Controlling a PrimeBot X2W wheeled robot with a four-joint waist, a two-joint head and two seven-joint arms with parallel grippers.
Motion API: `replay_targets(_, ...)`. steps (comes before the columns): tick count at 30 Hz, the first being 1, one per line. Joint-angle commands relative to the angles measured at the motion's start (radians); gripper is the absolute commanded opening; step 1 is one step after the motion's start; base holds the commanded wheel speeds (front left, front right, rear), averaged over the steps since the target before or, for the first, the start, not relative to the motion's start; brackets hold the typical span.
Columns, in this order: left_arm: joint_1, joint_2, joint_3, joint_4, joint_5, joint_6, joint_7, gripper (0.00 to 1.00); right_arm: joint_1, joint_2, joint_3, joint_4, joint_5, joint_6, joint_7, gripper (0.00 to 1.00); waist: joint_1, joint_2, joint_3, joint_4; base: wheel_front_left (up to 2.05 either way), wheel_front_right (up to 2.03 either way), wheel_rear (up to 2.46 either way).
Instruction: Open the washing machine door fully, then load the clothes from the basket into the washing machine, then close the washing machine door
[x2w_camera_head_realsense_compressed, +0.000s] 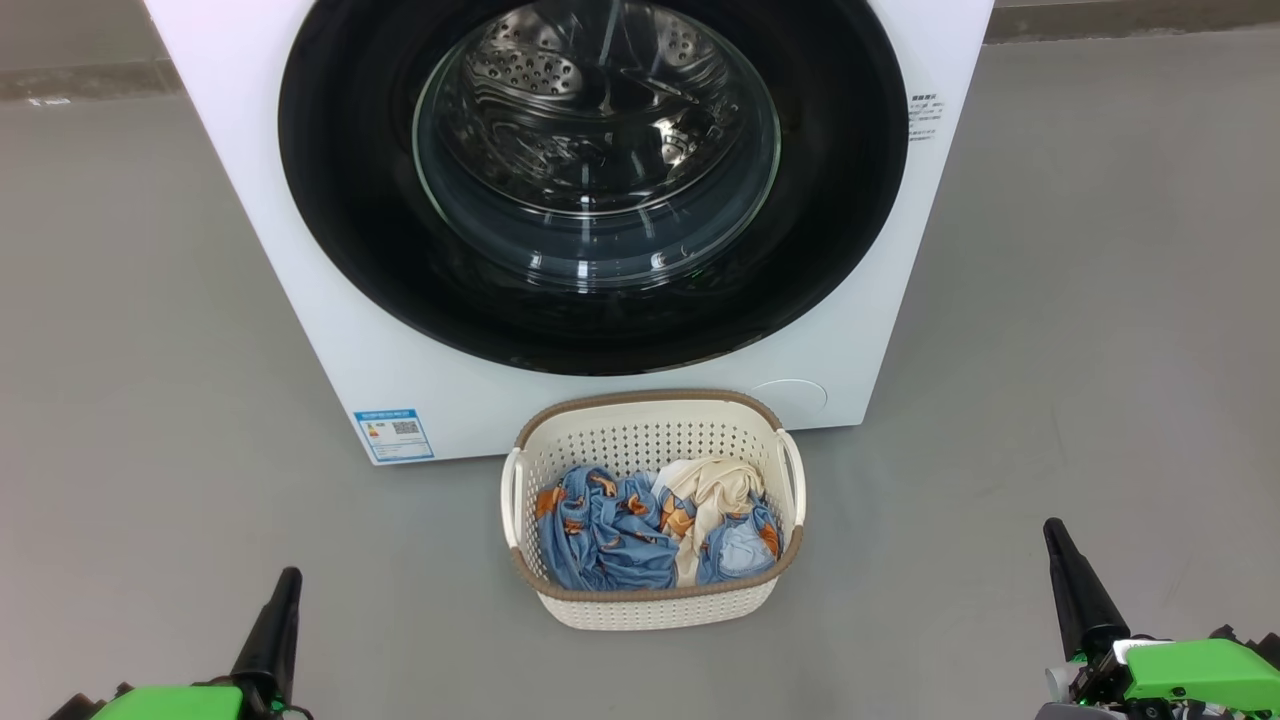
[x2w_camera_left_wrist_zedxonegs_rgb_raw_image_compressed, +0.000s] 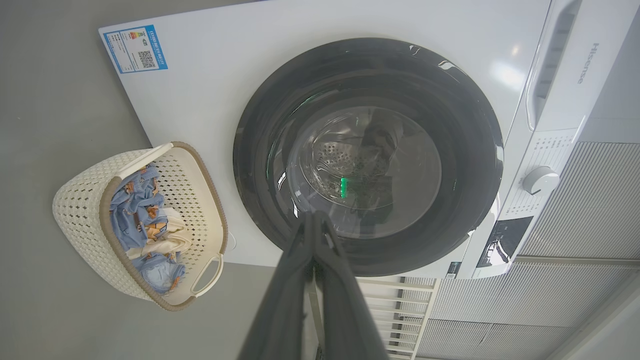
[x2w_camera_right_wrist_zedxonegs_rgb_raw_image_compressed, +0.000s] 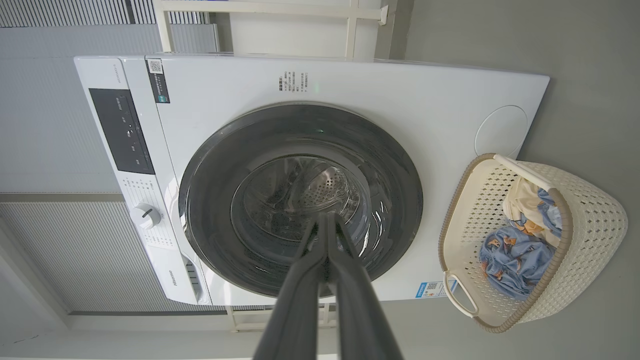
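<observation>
The white washing machine (x2w_camera_head_realsense_compressed: 330, 300) stands ahead with its round black-rimmed door (x2w_camera_head_realsense_compressed: 340, 200) closed flush; the steel drum shows through the glass. On the floor in front sits the cream perforated basket (x2w_camera_head_realsense_compressed: 650, 425) holding the clothes (x2w_camera_head_realsense_compressed: 610, 535): blue fabric with orange figures, a cream garment, a pale blue piece. My left gripper (x2w_camera_head_realsense_compressed: 287, 575) is low at the left and my right gripper (x2w_camera_head_realsense_compressed: 1052, 527) low at the right, both shut and empty, well short of basket and door. The wrist views show each pair of fingers pressed together: left (x2w_camera_left_wrist_zedxonegs_rgb_raw_image_compressed: 314, 217), right (x2w_camera_right_wrist_zedxonegs_rgb_raw_image_compressed: 326, 219).
Grey floor (x2w_camera_head_realsense_compressed: 120, 400) lies on both sides of the machine and basket. A blue label sticker (x2w_camera_head_realsense_compressed: 393, 434) sits at the washer's lower left. A control panel and dial (x2w_camera_left_wrist_zedxonegs_rgb_raw_image_compressed: 539, 180) are on the machine's top band. A ribbed wall and white frame stand behind.
</observation>
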Motion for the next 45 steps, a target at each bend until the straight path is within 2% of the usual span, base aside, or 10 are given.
replay_targets(1,-0.042,0.018,0.029,-0.029,-0.009,-0.003,0.006,0.00,-0.046,-0.005,0.023,-0.030,0.011,0.002,0.008,0.00,0.0000,0.0000,0.000,0.000,0.00,0.00,0.00)
replay_targets(18,-0.042,0.018,0.029,-0.029,-0.009,-0.003,0.006,0.00,-0.046,-0.005,0.023,-0.030,0.011,0.002,0.008,0.00,0.0000,0.0000,0.000,0.000,0.00,0.00,0.00)
replay_targets(19,0.000,0.000,0.000,0.000,0.000,0.000,0.000,1.00,0.000,0.000,0.000,0.000,0.000,0.000,0.000,1.00,0.0000,0.0000,0.000,0.000,0.00,0.00,0.00)
replay_targets(23,0.035,-0.020,-0.006,0.047,0.001,0.000,0.000,1.00,0.028,0.012,0.000,0.051,0.000,0.000,-0.002,1.00,0.0000,0.0000,0.000,0.000,0.00,0.00,0.00)
replay_targets(26,0.029,-0.019,-0.006,0.041,0.002,0.000,-0.004,1.00,0.022,0.010,0.006,0.045,-0.006,0.000,-0.006,1.00,0.0003,0.0000,0.001,0.000,0.00,0.00,0.00)
replay_targets(29,0.024,-0.016,-0.009,0.031,0.008,0.000,-0.011,1.00,0.013,0.007,0.017,0.038,-0.016,0.000,-0.014,1.00,0.0023,0.0000,-0.001,0.000,0.00,0.00,0.00)
replay_targets(34,0.020,-0.010,-0.016,0.019,0.020,0.000,-0.022,1.00,0.005,0.000,0.032,0.031,-0.029,0.000,-0.027,1.00,0.0002,0.0000,0.001,-0.001,0.00,0.00,0.00)
replay_targets(45,0.001,0.023,-0.053,-0.004,0.076,0.000,-0.065,1.00,-0.025,-0.026,0.076,0.017,-0.085,0.000,-0.066,1.00,0.0000,0.0000,0.002,-0.002,0.00,0.00,0.00)
